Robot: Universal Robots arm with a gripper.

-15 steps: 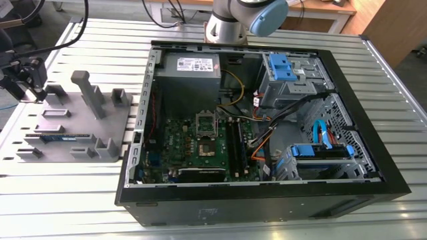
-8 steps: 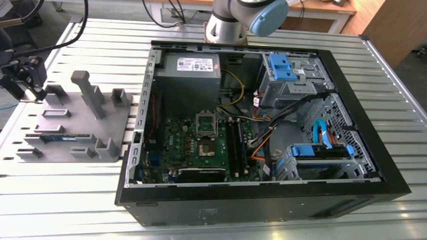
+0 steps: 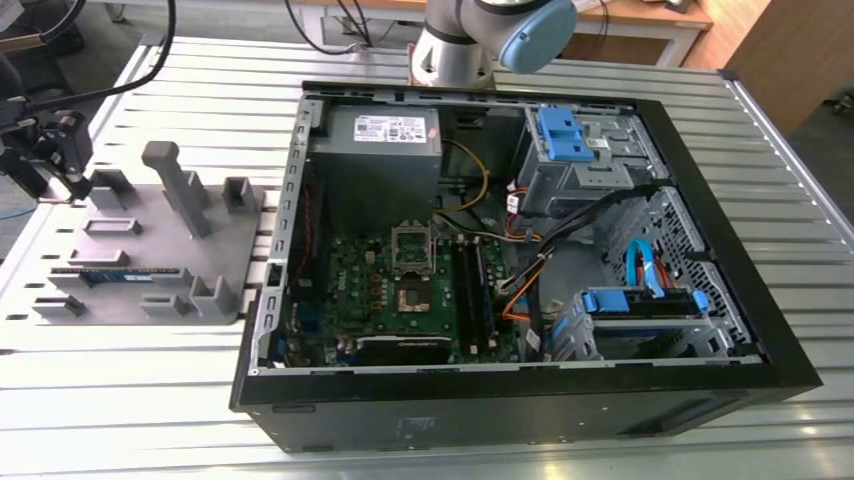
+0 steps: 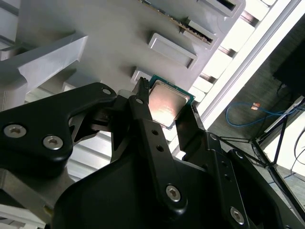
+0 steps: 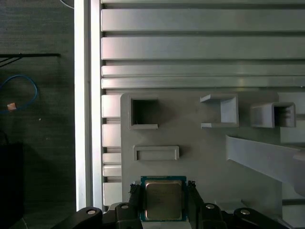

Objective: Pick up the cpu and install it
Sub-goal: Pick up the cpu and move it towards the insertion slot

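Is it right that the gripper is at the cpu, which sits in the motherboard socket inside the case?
No. In both wrist views the cpu is held between the gripper's fingers, outside the case, not in the socket. The gripper is at it.

Cpu (image 5: pixel 163 200) showed silver-grey metal top and thin blue-green rim; top carried warm pinkish glare in second wrist view. Gripper (image 5: pixel 163 190) was matte black with silver screw heads. Fixture plate (image 3: pixel 174 250), at 9 o'clock of case (image 3: pixel 534 405) in exterior view, was plain pale grey. Table (image 3: pixel 120 400) was silver, striped by parallel ribs. Case was black outside, grey inside. Motherboard (image 3: pixel 400 300) was dark green. Drive clips (image 3: pixel 567 135) were blue. Wires (image 3: pixel 514 298) at 3 o'clock of motherboard were orange.
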